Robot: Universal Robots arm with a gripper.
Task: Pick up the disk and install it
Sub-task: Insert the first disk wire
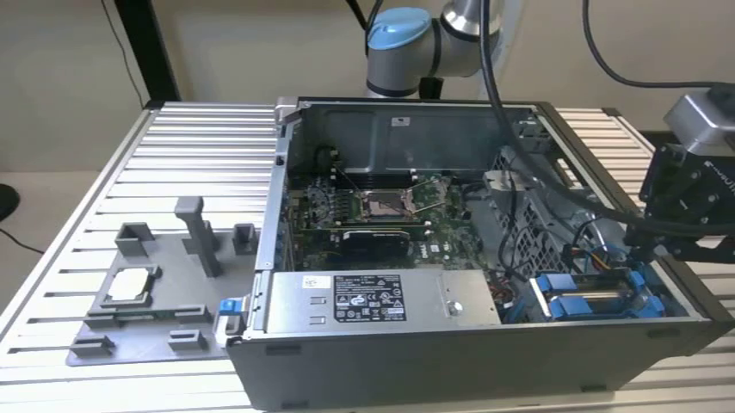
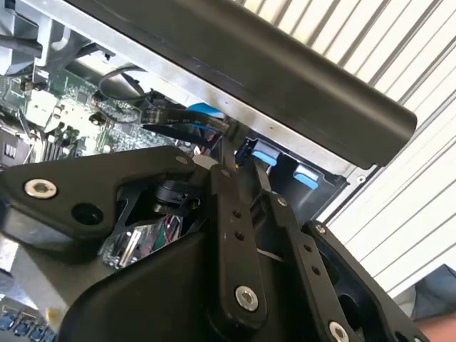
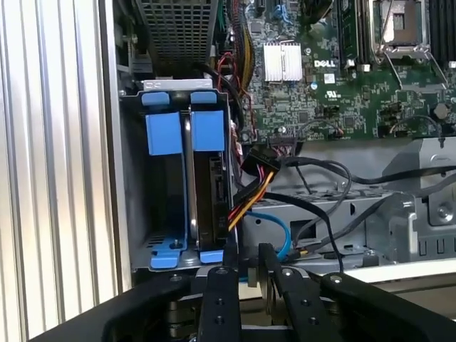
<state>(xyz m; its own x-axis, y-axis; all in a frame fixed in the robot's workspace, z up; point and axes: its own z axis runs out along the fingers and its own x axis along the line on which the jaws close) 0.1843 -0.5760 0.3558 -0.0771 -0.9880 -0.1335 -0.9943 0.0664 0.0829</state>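
The disk stands on edge in the drive bay of the open computer case, in the slot nearer the motherboard. Its dark side shows below a bright blue carrier tab. A second blue carrier fills the slot beside it. In the exterior view the blue carriers sit in the case's corner at the exterior view's right. My gripper hovers just off the end of the bay, its black fingers a narrow gap apart with nothing between them. It also appears in the second wrist view and the exterior view.
Orange, yellow and black cables and a blue cable run right beside the bay. A grey power supply box and the motherboard fill the case. A grey fixture plate with a small silver chip lies at the exterior view's left.
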